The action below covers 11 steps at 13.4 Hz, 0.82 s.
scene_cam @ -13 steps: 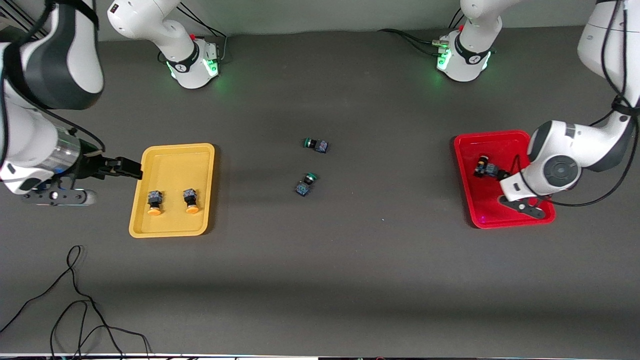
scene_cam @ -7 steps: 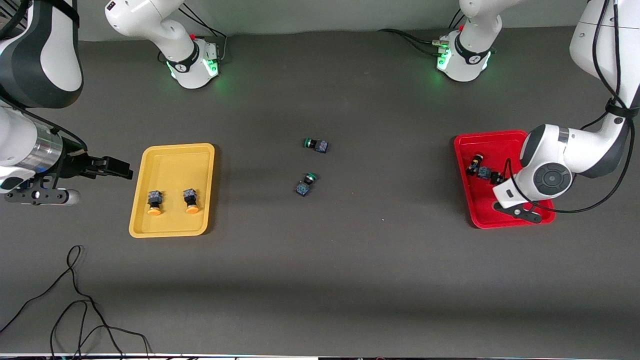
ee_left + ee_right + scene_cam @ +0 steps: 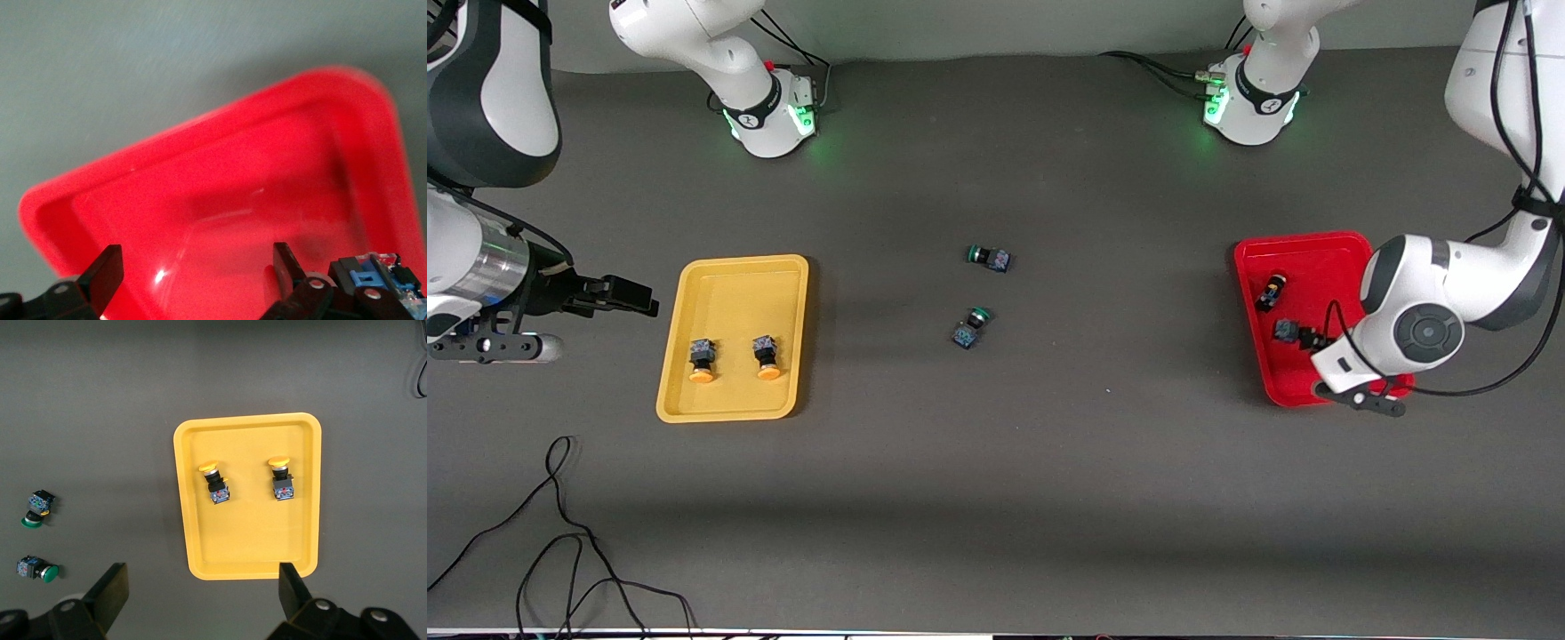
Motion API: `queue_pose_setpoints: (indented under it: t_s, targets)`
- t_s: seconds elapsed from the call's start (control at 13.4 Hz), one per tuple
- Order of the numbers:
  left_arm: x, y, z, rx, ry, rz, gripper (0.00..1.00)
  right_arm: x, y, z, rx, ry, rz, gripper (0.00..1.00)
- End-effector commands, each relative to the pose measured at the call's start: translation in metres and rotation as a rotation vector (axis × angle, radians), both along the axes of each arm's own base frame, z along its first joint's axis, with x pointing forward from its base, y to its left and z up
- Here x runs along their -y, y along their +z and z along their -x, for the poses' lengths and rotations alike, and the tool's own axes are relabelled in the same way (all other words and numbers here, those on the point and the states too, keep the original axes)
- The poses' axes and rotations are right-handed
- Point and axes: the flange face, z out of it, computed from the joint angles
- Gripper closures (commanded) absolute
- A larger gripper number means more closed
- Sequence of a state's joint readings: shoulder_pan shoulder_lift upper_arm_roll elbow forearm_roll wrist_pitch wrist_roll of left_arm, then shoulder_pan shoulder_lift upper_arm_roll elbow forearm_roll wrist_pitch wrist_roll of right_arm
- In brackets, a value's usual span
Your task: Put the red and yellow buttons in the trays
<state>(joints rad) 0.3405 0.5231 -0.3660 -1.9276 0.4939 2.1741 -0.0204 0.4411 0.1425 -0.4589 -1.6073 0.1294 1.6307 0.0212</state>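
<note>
Two yellow-capped buttons (image 3: 701,360) (image 3: 765,356) lie side by side in the yellow tray (image 3: 734,284). The right wrist view shows them too (image 3: 215,483) (image 3: 280,480), in that tray (image 3: 200,540). Two dark-bodied buttons (image 3: 1270,292) (image 3: 1294,333) lie in the red tray (image 3: 1303,249); their caps barely show against the red. My left gripper (image 3: 193,273) is open and empty over the red tray (image 3: 233,173), with one button (image 3: 373,277) just beside a finger. My right gripper (image 3: 636,296) (image 3: 200,590) is open and empty, up beside the yellow tray, outside its rim.
Two green-capped buttons (image 3: 989,258) (image 3: 971,326) lie mid-table between the trays, also in the right wrist view (image 3: 37,507) (image 3: 37,569). A loose black cable (image 3: 560,533) lies near the front edge at the right arm's end.
My left hand has moved toward the front camera over the red tray, and one button there now lies nearer the camera, apart from the other. My right gripper has drawn back from the yellow tray.
</note>
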Motion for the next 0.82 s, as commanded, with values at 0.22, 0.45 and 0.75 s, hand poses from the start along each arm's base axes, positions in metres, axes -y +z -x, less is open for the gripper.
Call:
queue_pose_setpoints:
  t_s: [0.22,0.45,0.75]
  targets:
    - [0.008,-0.006,-0.039,0.039,0.025,-0.005,0.00,0.012,0.017,0.013,0.019,-0.016,0.006,0.00]
    - [-0.002,0.003,-0.045,0.039,0.051,-0.009,0.00,0.011,0.016,0.013,0.018,-0.013,0.006,0.00]
    - [-0.008,0.030,-0.053,0.013,0.111,-0.002,0.00,0.012,0.016,0.014,0.016,-0.014,0.004,0.00]
